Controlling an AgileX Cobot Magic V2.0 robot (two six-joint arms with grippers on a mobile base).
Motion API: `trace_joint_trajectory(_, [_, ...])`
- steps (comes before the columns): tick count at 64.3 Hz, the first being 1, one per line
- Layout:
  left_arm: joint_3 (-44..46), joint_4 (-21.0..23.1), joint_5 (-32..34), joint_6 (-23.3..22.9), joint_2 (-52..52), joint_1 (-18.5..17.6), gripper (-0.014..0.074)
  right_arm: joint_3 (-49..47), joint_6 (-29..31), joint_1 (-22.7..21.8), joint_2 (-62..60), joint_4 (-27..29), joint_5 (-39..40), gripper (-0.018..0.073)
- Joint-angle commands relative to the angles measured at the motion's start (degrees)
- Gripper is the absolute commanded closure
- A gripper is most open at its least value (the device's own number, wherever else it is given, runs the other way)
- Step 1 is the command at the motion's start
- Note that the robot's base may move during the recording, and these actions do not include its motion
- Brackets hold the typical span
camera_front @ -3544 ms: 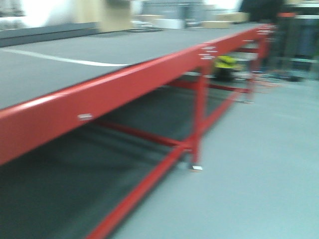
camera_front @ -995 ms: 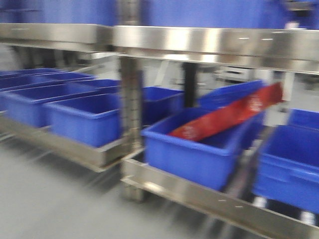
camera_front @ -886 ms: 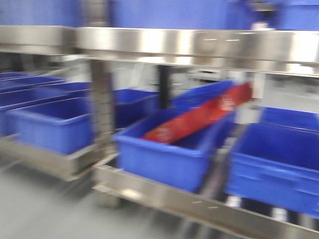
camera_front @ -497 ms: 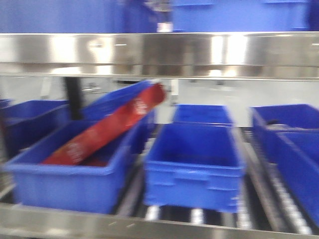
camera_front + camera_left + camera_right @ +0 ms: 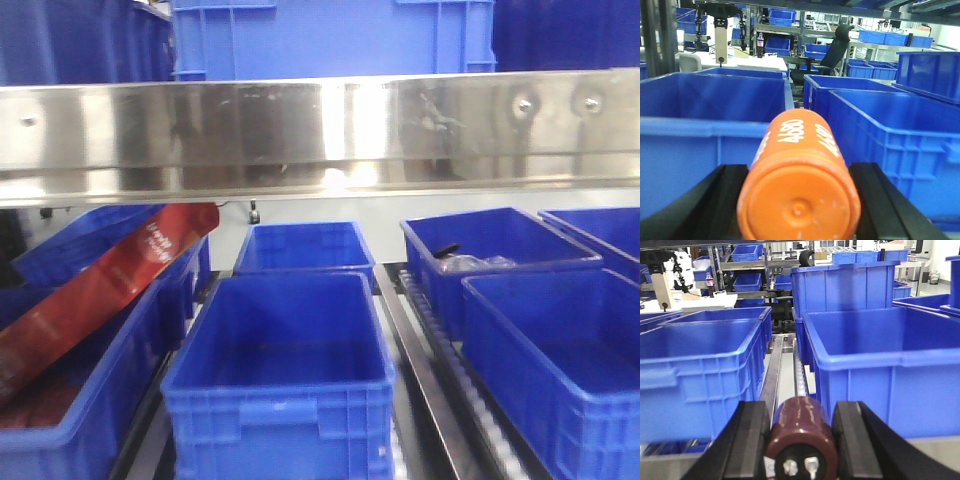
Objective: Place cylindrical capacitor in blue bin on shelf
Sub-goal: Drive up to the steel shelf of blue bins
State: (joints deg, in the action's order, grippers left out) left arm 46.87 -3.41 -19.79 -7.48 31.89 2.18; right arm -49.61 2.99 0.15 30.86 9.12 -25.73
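A brown cylindrical capacitor (image 5: 801, 432) with two metal terminals lies between the black fingers (image 5: 750, 435) of my right gripper (image 5: 800, 440), which is shut on it. My left gripper (image 5: 799, 200) is shut on an orange cylinder (image 5: 800, 175) marked 4680. The shelf's shiny steel front rail (image 5: 320, 130) spans the front view. Below it stand several blue bins; the middle front blue bin (image 5: 280, 400) is empty. Blue bins (image 5: 700, 365) also stand just ahead of both wrists. Neither gripper shows in the front view.
A long red packet (image 5: 90, 290) leans in the left bin. The back right bin (image 5: 480, 262) holds a clear bag and a dark item. Roller tracks (image 5: 430, 330) run between the bins. More blue bins (image 5: 330, 40) sit on the upper level.
The front view has swung from a red-framed table to the steel shelf. The bin with the red packet shifted in view to the left edge, and the bins are now closer and sharp.
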Motion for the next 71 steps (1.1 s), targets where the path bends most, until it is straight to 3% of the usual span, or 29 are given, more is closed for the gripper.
trace_joint_trajectory(1, [0.10,0.00,1.60,-0.22,-0.24,-0.07,0.0708,0.00,0.12,0.00,-0.22,-0.33,1.80,0.0721])
trace_joint_trajectory(71, [0.10,0.00,1.60,-0.22,-0.24,-0.07,0.0708,0.00,0.12,0.00,-0.22,-0.33,1.80,0.0721])
